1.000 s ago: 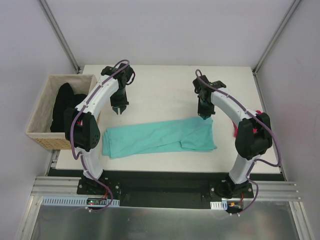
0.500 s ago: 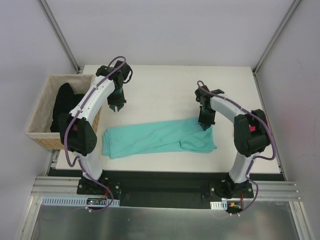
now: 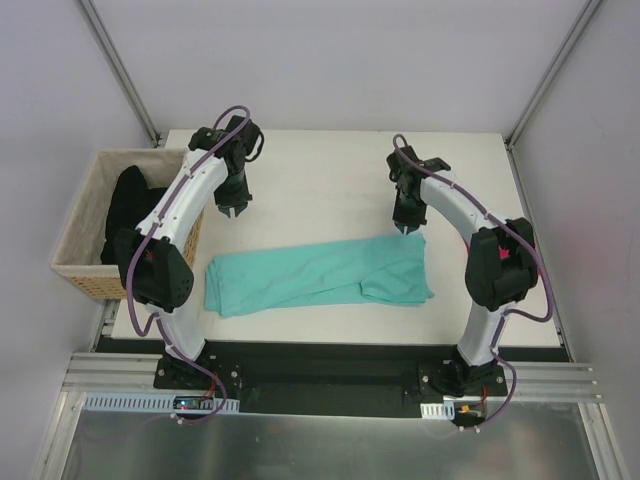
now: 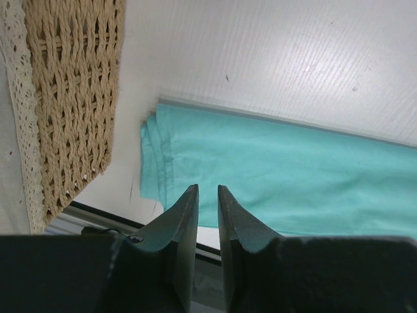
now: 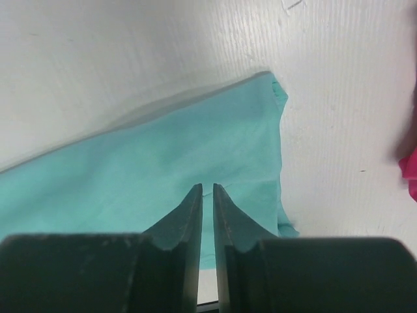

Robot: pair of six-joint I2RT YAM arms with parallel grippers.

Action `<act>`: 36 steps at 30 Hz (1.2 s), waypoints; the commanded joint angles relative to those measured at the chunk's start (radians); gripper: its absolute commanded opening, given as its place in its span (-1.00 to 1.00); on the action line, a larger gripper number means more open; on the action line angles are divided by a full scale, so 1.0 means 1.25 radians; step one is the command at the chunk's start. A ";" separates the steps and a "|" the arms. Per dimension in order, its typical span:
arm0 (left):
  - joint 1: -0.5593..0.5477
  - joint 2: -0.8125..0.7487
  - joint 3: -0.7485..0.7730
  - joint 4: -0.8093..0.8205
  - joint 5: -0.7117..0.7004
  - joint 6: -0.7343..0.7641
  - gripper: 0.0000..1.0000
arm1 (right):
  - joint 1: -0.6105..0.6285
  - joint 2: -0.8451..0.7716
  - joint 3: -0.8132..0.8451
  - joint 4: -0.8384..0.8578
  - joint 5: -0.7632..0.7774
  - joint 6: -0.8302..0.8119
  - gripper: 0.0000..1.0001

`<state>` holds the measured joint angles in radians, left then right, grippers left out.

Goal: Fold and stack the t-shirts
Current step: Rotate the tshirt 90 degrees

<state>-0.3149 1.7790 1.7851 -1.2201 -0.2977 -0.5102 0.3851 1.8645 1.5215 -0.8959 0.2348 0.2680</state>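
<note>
Start at your left gripper [image 4: 207,189]: its fingers stand a narrow slit apart with nothing between them, and they touch no cloth. Past those tips the wrist view shows the layered, folded end of the teal shirt [image 4: 293,169], lying flat on the table [image 4: 293,52]. The basket [image 4: 71,98] sits just to the left of the fingers, its woven wall close to that end of the shirt. From above, the left gripper [image 3: 233,210] hangs over bare table on the far side of the shirt, apart from its edge and beside the basket [image 3: 80,230], which holds dark clothes [image 3: 128,215]. Your right gripper [image 5: 207,187] also shows a thin gap between the fingers, with teal visible through it and nothing pinched. The teal shirt [image 5: 163,169] fills the view beneath and ahead of those tips, its far corner lying ahead and to the right of them. The tips do not touch the cloth. To the right of the fingers, well apart and across bare table [image 5: 98,52], a sliver of the pink shirt [image 5: 410,163] shows at the edge of the wrist view; its shape cannot be judged. From above, the right gripper [image 3: 404,228] stands at the far right corner of the teal shirt [image 3: 320,272]. That shirt lies as a long folded band across the near half of the table [image 3: 320,170], between the two arms.
</note>
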 commanded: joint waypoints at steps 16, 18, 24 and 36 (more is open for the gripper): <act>-0.003 -0.110 0.110 0.014 -0.044 0.019 -0.59 | 0.065 -0.093 -0.147 0.031 -0.056 0.089 -0.99; -0.002 -0.116 0.108 0.013 -0.044 0.023 -0.58 | 0.065 -0.086 -0.161 0.047 -0.080 0.096 -0.98; 0.009 -0.143 0.094 -0.001 -0.049 0.026 -0.57 | 0.061 -0.057 -0.234 0.097 -0.137 0.135 -0.99; 0.022 -0.153 0.080 -0.035 -0.061 0.034 -0.56 | 0.053 0.004 -0.348 0.184 -0.206 0.197 -0.98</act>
<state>-0.2993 1.6318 1.8862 -1.2221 -0.3378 -0.4858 0.4564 1.8088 1.1412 -0.7315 0.0288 0.4648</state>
